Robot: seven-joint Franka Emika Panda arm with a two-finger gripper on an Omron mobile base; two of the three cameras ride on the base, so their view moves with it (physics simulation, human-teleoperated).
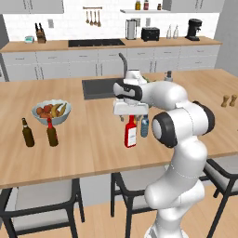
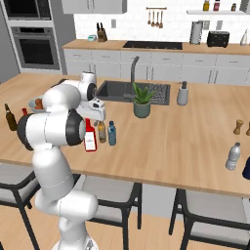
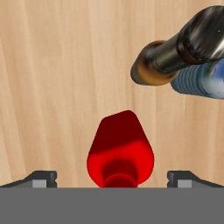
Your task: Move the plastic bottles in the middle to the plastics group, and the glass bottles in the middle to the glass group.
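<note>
A glossy white arm (image 1: 179,153) of rounded segments with dark joint rings and a boxy white hand (image 1: 131,109).

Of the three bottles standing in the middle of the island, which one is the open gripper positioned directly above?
The red bottle with the white label: its cap sits between the gripper's fingertips, while the amber bottle and blue water bottle stand off to one side.

left base view looking forward and down from behind the arm's left, right base view doing likewise from its right, both sharing the worktop (image 1: 93,139) and sink (image 2: 117,90), hand view peering straight down, close over the red bottle (image 3: 120,151)
</note>
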